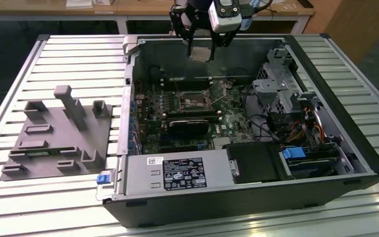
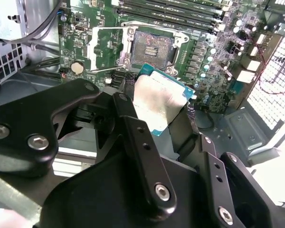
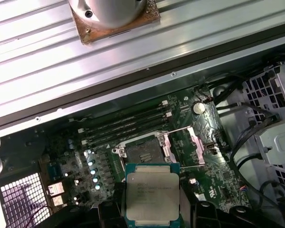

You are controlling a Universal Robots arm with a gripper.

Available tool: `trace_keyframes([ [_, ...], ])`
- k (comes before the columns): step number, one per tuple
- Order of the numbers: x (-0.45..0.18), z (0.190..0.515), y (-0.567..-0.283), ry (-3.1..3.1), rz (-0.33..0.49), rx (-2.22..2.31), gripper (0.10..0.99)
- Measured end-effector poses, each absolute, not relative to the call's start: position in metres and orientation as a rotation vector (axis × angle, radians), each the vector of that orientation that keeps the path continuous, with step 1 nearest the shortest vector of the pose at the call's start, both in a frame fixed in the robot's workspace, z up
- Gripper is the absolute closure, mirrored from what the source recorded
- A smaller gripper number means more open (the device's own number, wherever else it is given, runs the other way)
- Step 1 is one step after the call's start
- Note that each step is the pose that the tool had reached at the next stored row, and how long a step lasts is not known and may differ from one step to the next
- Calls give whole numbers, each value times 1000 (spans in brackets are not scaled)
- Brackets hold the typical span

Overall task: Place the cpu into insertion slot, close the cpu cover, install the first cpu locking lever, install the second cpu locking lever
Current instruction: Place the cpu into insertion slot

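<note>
Ribbed metal worktop [image 1: 57,59] carries open black PC case [image 1: 242,202]. Inside, green motherboard [image 2: 80,42] surrounds small square silver-rimmed insertion slot [image 3: 143,153], dark centre exposed. Black robot gripper [image 1: 201,52] hangs well above slot. Thin silvery cpu cover [image 2: 111,29] frame lies flipped open just beside slot. Flat square grey-faced cpu [image 3: 152,199] sits clamped betw. fingers [image 2: 133,128], mid-air, apart from slot.
</note>
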State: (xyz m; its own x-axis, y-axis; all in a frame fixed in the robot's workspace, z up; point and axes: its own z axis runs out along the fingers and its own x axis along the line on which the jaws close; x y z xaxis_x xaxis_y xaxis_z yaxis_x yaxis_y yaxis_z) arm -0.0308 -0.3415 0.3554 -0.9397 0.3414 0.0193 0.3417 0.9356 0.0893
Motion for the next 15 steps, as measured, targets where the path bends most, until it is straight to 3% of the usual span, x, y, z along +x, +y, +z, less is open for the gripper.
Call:
trace_keyframes([
  [15, -31, 354, -342, -3070, -144, -648, 549],
])
